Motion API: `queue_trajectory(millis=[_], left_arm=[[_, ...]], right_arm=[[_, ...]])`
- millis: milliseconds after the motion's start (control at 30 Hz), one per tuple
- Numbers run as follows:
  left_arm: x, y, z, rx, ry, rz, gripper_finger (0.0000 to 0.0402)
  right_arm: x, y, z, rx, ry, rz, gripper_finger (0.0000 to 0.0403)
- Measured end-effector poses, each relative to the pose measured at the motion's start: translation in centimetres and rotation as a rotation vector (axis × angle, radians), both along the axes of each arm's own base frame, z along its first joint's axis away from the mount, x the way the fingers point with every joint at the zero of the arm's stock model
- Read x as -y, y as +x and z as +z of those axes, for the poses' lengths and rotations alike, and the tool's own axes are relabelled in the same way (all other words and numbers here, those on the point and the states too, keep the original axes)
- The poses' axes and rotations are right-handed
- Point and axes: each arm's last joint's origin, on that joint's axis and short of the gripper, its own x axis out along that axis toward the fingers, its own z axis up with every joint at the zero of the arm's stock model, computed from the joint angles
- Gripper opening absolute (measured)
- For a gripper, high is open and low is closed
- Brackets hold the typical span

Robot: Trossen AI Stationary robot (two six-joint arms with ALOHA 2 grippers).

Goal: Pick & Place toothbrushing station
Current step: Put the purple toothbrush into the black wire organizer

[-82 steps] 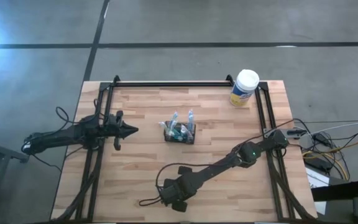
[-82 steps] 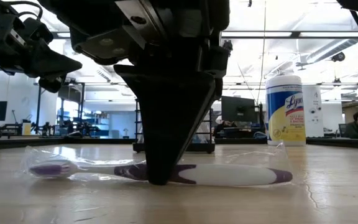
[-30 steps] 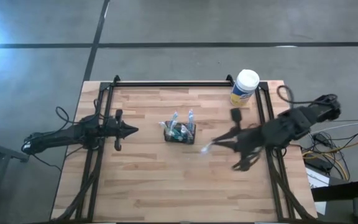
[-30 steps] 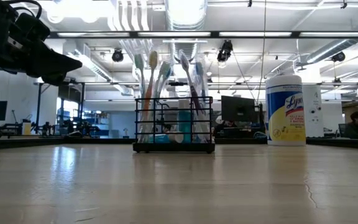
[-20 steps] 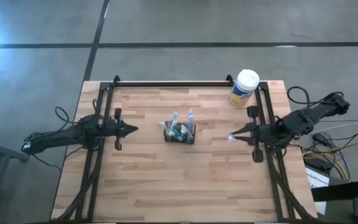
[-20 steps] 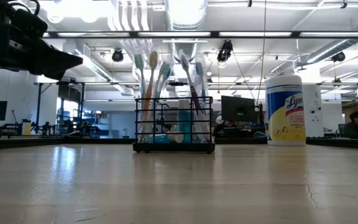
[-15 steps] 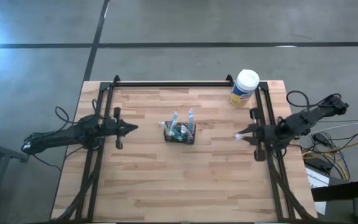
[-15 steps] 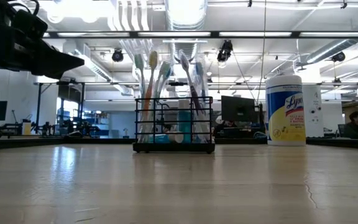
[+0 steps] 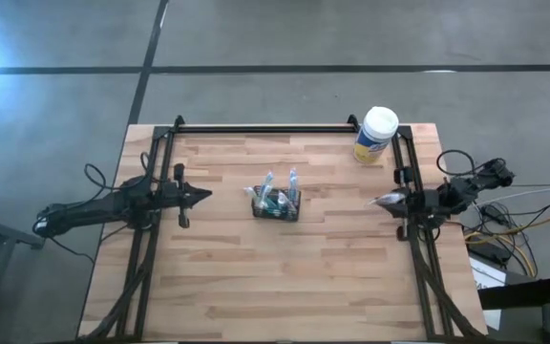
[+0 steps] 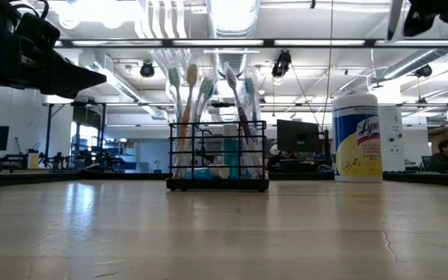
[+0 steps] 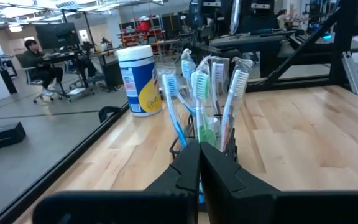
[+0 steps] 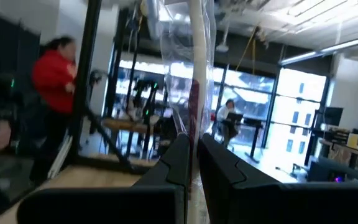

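The toothbrushing station (image 9: 275, 204), a small black wire holder with several toothbrushes standing in it, rests on its base at the table's middle; it also shows in the low view (image 10: 218, 159) and the left wrist view (image 11: 205, 109). My right gripper (image 9: 387, 202) is above the table's right edge, shut on a white toothbrush in a clear wrapper (image 12: 196, 68). My left gripper (image 9: 201, 196) is shut and empty, left of the holder and pointing at it. My right gripper pinches the wrapped toothbrush's handle (image 12: 194, 127) between its two fingers, wrapper and all. The fingers lie level, pointing toward the table's left, across the handle. The toothbrush is lifted clear of the table and stands about upright above the fingers.
A white-lidded, yellow-labelled canister (image 9: 376, 135) stands at the far right corner. Black frame rails run along the left (image 9: 151, 220), right (image 9: 411, 182) and far edges. A person in red (image 12: 55, 81) stands beyond the table. Bare wood lies on the near half.
My right gripper has drawn back from the table's near middle toward the table's right edge, carrying the wrapped toothbrush clear of the table. My left gripper and the holder have kept still.
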Motion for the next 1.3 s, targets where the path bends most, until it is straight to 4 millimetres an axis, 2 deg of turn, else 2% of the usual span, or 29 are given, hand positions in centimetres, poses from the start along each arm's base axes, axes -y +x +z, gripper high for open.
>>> queue_trajectory(millis=[133, 333, 500, 600, 933, 1033, 1167, 1300], left_arm=[[0.0, 0.0, 0.0, 0.001, -0.003, -0.001, 0.0014], [0.0, 0.0, 0.0, -0.001, -0.038, 0.0, 0.0014], [0.0, 0.0, -0.1, -0.008, -0.055, 0.0, 0.0014], [0.0, 0.0, -0.2, -0.012, -0.064, 0.001, 0.0014], [0.0, 0.0, -0.1, -0.003, -0.066, 0.001, 0.0014], [0.0, 0.0, -0.1, -0.002, -0.065, 0.002, 0.0014], [0.0, 0.0, 0.0, 0.0, -0.06, 0.003, 0.0014], [0.0, 0.0, 0.0, -0.001, -0.047, 0.002, 0.0014]], right_arm=[[0.4, -0.8, -1.0, 0.057, 0.032, -0.003, 0.0018], [0.4, -0.7, -0.9, 0.034, 0.056, -0.009, 0.0018], [-0.3, -0.6, -1.5, -0.001, 0.032, 0.236, 0.0018], [-0.5, -0.5, -2.0, -0.043, 0.044, 0.271, 0.0018], [-0.1, 0.2, -4.2, -0.031, 0.116, 0.029, 0.0018], [0.2, 0.3, -4.4, -0.039, 0.168, -0.045, 0.0018], [0.4, 0.4, -4.5, -0.063, 0.16, -0.06, 0.0018], [0.9, 0.2, -3.5, -0.068, 0.158, -0.103, 0.0018]])
